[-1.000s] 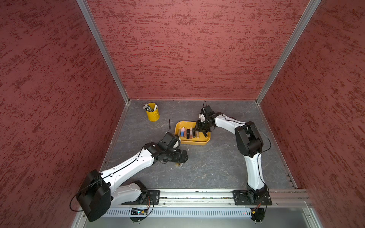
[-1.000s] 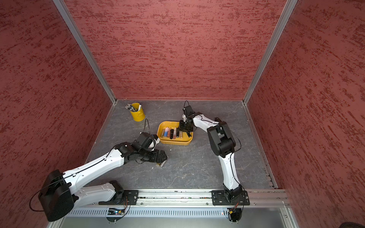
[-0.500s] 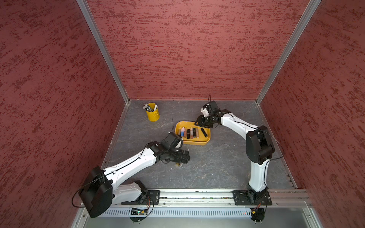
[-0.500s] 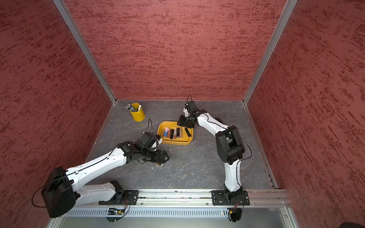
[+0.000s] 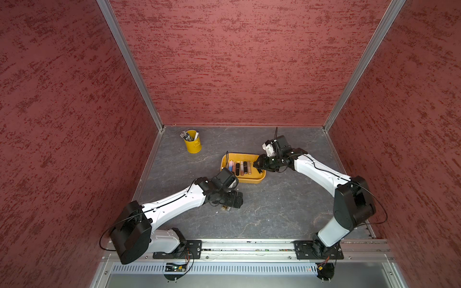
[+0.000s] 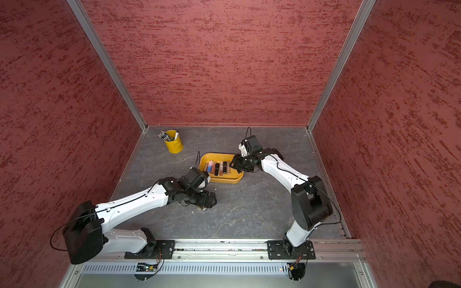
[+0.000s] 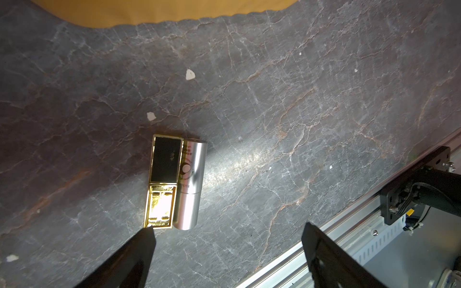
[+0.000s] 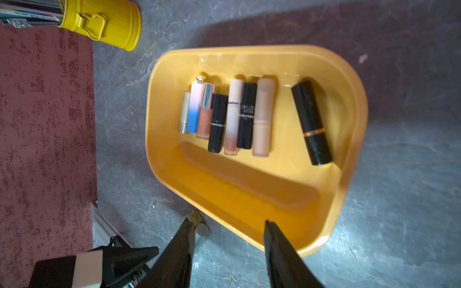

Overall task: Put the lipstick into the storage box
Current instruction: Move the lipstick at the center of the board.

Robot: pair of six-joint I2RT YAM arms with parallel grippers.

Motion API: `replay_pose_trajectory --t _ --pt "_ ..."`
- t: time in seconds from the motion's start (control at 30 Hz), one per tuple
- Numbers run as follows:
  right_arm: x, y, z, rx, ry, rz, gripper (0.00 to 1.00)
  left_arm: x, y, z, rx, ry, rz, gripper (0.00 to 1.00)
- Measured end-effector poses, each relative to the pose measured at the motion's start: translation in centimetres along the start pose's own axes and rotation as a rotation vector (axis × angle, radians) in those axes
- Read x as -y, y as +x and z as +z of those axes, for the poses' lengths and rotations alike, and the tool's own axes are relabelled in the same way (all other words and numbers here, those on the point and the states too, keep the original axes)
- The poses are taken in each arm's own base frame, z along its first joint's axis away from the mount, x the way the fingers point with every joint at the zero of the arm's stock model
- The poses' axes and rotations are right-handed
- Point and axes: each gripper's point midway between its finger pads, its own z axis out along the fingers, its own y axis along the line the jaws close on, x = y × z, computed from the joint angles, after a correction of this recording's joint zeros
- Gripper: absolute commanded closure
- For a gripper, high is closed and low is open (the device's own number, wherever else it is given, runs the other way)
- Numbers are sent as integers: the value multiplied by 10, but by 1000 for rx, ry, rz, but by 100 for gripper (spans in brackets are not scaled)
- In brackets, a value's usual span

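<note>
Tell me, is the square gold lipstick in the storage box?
Out: the square gold lipstick lies on the table, apart from the storage box.

white-pink tube [image 8: 234, 112]: "…show" | black tube [image 8: 247, 114] beside it: "SH…" (rest blurred) | silver lipstick [image 7: 190, 182]: print illegible

Yellow-orange storage box [image 8: 249, 192], black-and-gold lipstick [image 7: 162, 182], silver lipstick [image 7: 190, 184], veined grey tabletop [image 7: 299, 99], mottled red walls [image 5: 237, 62], yellow bucket [image 8: 107, 25]
</note>
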Motion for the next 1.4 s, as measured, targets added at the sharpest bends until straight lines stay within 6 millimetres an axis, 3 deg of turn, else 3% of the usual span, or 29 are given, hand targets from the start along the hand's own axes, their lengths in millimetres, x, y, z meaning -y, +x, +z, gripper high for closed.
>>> replay_pose_trajectory --t 0.33,0.87,1.4 --pt "19 29 3 -36 16 45 51 -2 6 14 -52 -33 18 6" --pt "18 26 5 -20 5 48 51 -6 12 36 -129 -70 37 7" --pt "19 26 6 -17 2 49 50 -1 9 39 -139 -58 50 7"
